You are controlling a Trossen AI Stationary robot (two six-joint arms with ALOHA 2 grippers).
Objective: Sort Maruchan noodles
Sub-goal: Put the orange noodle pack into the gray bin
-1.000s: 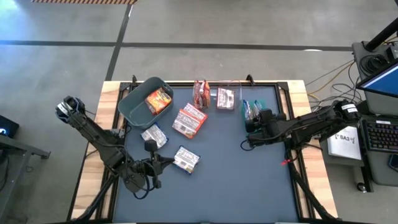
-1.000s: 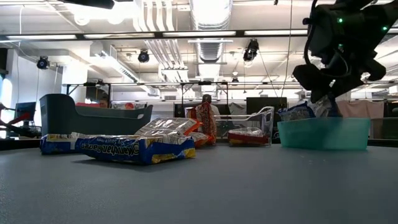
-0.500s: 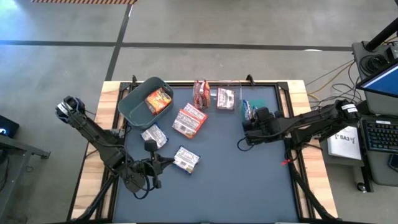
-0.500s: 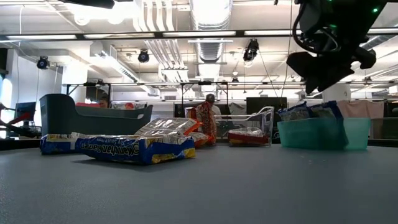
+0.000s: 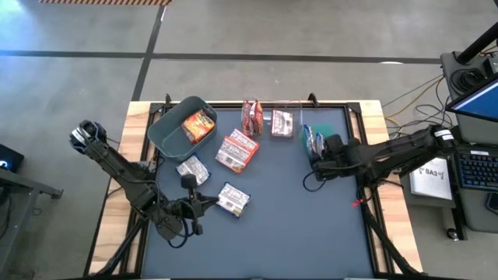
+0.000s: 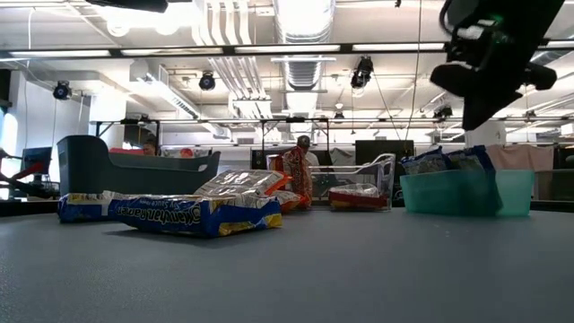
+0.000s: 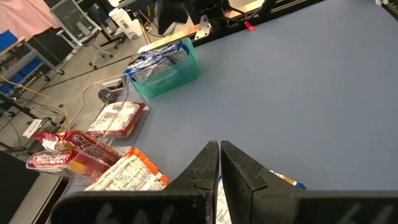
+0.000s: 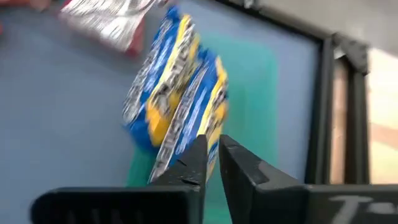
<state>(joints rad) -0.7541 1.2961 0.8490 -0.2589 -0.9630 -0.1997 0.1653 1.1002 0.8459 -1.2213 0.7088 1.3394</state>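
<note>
While both tools sit pinched together, blue-and-white noodle packets stand upright.

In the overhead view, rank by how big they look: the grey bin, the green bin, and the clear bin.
1. Grey bin, clearly the largest.
2. Green bin.
3. Clear bin, though its transparent walls are faint, so second and third place are uncertain. The right pincer also covers part of the green bin.
</note>
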